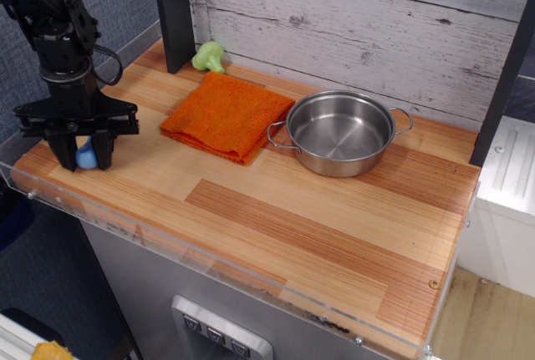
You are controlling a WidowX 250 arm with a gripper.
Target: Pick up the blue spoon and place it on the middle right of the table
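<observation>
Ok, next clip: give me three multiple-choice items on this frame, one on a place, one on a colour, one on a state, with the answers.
1. Where is the blue spoon?
A. inside the pot
B. between the gripper's fingers at the table's left end
C. on the cloth

2. What colour is the cloth?
A. orange
B. green
C. white

3. What does the pot hold?
A. the toy vegetable
B. the spoon
C. nothing

Answers: 1 B, the gripper brackets the spoon over the table; 2 A, plainly orange; 3 C, its bare steel bottom shows.
</observation>
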